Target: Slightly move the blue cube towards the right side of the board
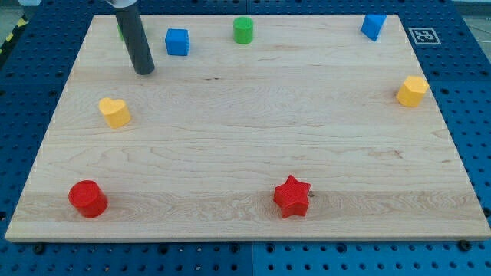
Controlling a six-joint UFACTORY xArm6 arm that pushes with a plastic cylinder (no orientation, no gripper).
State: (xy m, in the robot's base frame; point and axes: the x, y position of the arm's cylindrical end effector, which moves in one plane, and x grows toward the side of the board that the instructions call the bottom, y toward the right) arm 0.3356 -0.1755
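Note:
The blue cube (177, 41) sits near the view's top left of the wooden board (245, 146). My tip (144, 71) rests on the board to the left of the cube and a little below it, with a small gap between them. The dark rod rises from the tip to the view's top edge.
A green cylinder (243, 30) stands at the top centre. A second blue block (373, 26) is at the top right. A yellow block (412, 90) is at the right edge, a yellow heart (114, 112) at the left. A red cylinder (87, 198) and a red star (292, 196) lie near the bottom. A bit of green shows behind the rod.

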